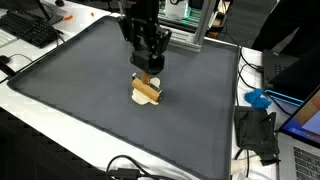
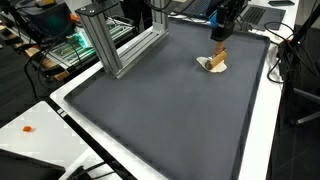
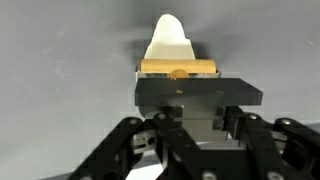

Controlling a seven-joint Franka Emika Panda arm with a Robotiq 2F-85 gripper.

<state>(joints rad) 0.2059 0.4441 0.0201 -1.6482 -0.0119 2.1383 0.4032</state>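
Note:
My gripper (image 1: 148, 66) hangs low over the dark mat (image 1: 80, 100), holding a tool whose tan wooden roller rests on a cream-white piece (image 1: 153, 81). In the wrist view the gripper (image 3: 188, 100) is shut on the tool's upright wooden handle. Past its dark fingertips show the wooden bar (image 3: 178, 68) and the rounded white piece (image 3: 168, 40). In an exterior view the gripper (image 2: 220, 36) stands over the wooden roller (image 2: 213, 62) near the mat's far side.
An aluminium frame (image 2: 115, 40) stands at the mat's edge. A keyboard (image 1: 30, 28) lies off one corner. A blue object (image 1: 258, 98), a black device (image 1: 258, 135) and a laptop (image 1: 305, 135) sit on the white table beside the mat.

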